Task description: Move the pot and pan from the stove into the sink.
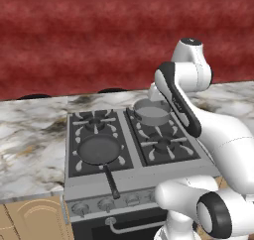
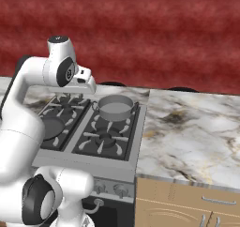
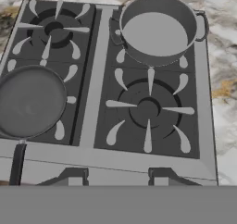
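Gripper: I am holding the gripper [image 3: 115,177] high above the front of the stove [image 3: 95,98], looking down over it; its two tips are standing apart with nothing between them, partly open and holding nothing, and I judge that leaves room to take a rim or a handle.
Hand position: in the right base view the hand [image 2: 83,83] is hanging over the back left of the range, well clear of both vessels, which I read as a survey pose ahead of picking a target.
Pot: the pot [image 3: 158,28] is sitting upright on the back right burner with one loop handle [image 3: 201,26] pointing to the counter side; it looks empty.
Pan: the pan [image 1: 99,150] is resting on the front left burner, its long handle [image 1: 111,180] reaching out over the knob row toward me, so the handle is the easy thing to grab from this side.
Front right burner: the grate [image 3: 148,109] under the hand view's middle is bare.
Counter: the marbled counter [image 2: 192,127] is running off to the right of the stove.
Sink: I am not seeing the sink from this base position, so I judge I will be driving the base before any drop-off.
Progress: both vessels are on the stove; I judge the job is at its start.
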You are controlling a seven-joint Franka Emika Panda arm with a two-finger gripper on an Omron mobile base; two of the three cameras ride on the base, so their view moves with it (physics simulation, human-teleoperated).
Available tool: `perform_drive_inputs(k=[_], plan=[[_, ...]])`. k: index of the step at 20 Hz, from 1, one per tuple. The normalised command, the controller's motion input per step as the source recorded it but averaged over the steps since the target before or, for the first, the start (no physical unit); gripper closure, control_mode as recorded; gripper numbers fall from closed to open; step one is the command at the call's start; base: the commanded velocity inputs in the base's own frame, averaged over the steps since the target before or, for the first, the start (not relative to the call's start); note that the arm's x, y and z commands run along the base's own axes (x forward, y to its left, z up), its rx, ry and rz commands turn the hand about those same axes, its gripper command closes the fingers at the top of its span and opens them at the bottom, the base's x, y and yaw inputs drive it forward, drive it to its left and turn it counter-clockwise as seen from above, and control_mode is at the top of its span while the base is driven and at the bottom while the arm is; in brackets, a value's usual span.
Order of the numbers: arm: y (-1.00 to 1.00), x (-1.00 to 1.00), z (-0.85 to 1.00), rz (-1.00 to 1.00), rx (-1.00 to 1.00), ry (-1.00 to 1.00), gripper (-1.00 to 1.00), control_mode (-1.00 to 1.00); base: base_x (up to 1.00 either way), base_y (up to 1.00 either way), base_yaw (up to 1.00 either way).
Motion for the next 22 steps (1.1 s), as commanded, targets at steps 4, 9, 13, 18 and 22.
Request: perform_drive_inputs(k=[4,9,13,18,22], plan=[[0.0,0.0,0.0,0.0,0.0,0.0,-1.0,-1.0,0.0,0.0,0.0],[0.0,0.0,0.0,0.0,0.0,0.0,-1.0,-1.0,0.0,0.0,0.0],[0.0,-0.01,0.0,0.0,0.0,0.0,-1.0,-1.0,0.0,0.0,0.0],[0.02,-0.24,0.0,0.01,0.0,-0.01,-1.0,-1.0,0.0,0.0,0.0],[0.09,-0.5,0.0,0.05,0.0,-0.04,-1.0,-1.0,0.0,0.0,0.0]])
